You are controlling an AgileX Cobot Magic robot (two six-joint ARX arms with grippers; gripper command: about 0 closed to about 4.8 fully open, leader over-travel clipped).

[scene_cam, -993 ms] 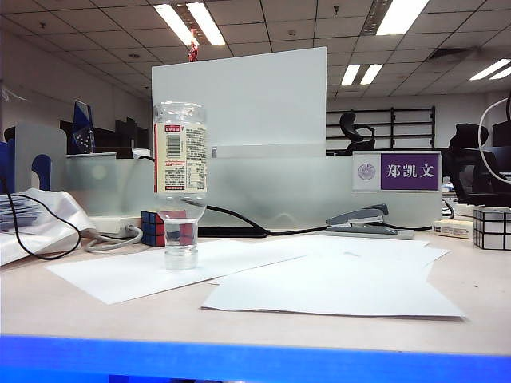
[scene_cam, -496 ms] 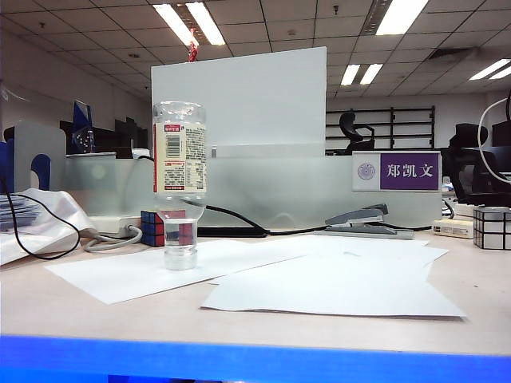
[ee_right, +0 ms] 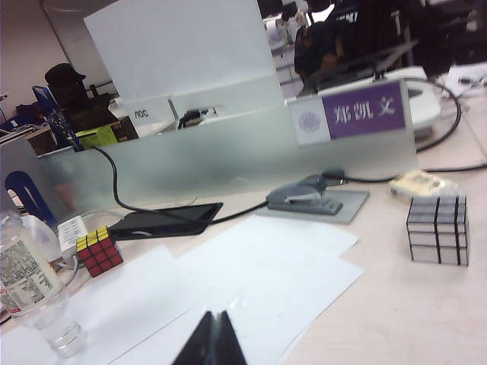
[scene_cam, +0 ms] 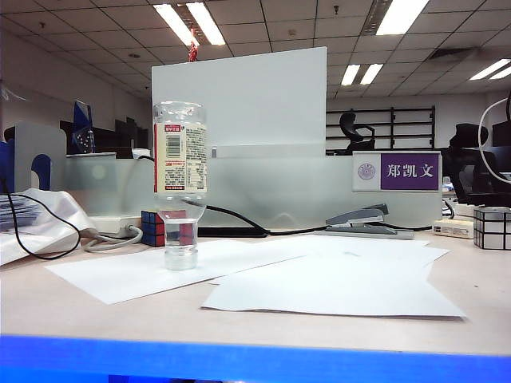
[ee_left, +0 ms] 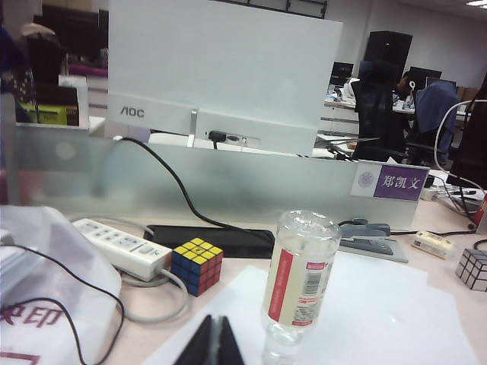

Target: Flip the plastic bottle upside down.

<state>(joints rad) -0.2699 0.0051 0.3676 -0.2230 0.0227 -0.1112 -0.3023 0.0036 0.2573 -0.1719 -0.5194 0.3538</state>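
Plastic bottle (scene_cam: pixel 180 179) stands cap-down on a paper sheet (scene_cam: pixel 160 267) toward the bench's left side, Rubik's cube (scene_cam: pixel 160 227) just behind it – nothing touching it. Left gripper (ee_left: pixel 212 342) pressed together, empty, near the bottle. Right gripper (ee_right: pixel 212 341) also pinched closed, empty, held back from the papers – well apart from the bottle

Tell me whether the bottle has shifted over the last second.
No. The bottle stands cap-down on the paper in front of the colored cube, exactly where it was a second ago.
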